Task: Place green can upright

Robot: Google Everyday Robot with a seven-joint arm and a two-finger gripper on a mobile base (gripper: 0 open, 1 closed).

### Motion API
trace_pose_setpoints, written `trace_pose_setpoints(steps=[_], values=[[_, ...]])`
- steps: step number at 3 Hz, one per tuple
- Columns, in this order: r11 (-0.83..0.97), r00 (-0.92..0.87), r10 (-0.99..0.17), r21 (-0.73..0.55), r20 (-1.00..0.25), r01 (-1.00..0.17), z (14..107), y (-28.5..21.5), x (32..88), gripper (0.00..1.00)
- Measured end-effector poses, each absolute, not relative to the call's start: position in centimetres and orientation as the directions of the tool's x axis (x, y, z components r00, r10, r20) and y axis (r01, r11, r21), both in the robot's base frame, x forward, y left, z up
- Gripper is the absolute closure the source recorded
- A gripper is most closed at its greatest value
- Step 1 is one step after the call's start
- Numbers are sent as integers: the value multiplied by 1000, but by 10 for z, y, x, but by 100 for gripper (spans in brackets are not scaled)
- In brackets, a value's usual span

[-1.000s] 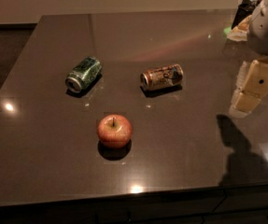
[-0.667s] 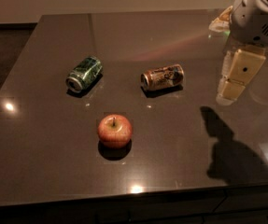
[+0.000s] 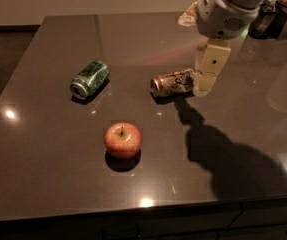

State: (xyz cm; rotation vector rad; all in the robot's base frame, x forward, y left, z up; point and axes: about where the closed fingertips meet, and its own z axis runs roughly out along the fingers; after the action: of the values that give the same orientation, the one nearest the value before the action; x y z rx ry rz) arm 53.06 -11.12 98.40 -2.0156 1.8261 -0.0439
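On the left part of the dark tabletop the green can lies on its side, not upright. To the right of it, nearer the front edge, sits a red apple. Further right a brown can lies on its side. The gripper hangs just beside its right end, well apart from the green can. It is released, not clenched.
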Motion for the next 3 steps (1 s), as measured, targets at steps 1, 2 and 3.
trace_pose_setpoints(steps=[1,2,3], values=[[-176,257,-939,-323,-227,-930,974,-76,555,0],[-320,392,-899,-316,-197,-893,964,-37,575,0],[-452,514,-844,-313,-152,-835,955,-1,588,0]])
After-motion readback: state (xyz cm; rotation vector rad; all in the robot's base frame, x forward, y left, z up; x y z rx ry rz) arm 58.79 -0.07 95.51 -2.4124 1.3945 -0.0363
